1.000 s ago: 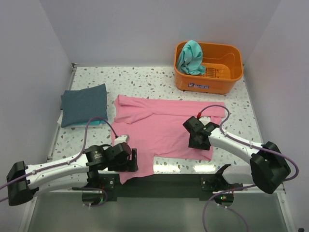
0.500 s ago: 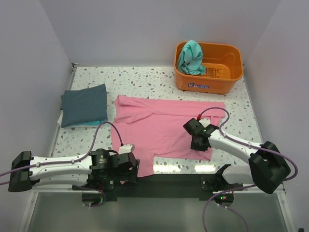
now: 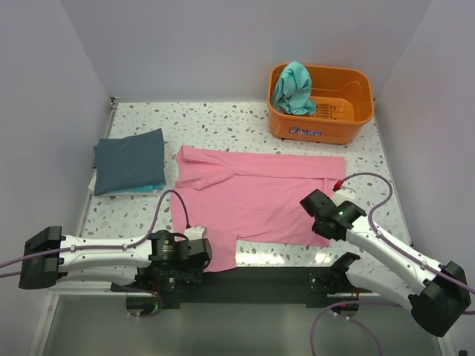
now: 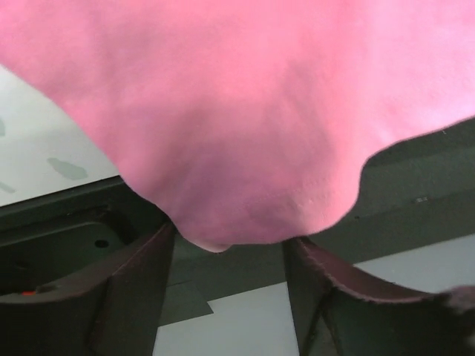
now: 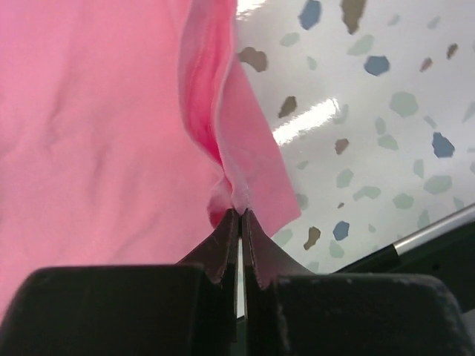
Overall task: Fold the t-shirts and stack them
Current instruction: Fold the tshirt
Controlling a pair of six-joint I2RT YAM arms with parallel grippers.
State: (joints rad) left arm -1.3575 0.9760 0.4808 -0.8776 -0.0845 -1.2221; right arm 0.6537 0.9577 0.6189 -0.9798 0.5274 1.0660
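Both arms have shifted: the left one has sunk to the near edge, and the right one has swung out to the right. At far left a folded blue-grey shirt [image 3: 130, 159] lies on the bench [image 3: 223, 122]. The left end effector [image 4: 230, 245] stands with its fingers [image 4: 137, 293] apart around the near left corner of the pink shirt [image 3: 252, 193], not pinching it. That shirt lies spread mid-bench. The right end effector [image 5: 239, 219] is clamped tight on its near right hem. Far right, a teal shirt [image 3: 293, 85] hangs over an orange basket [image 3: 349, 122].
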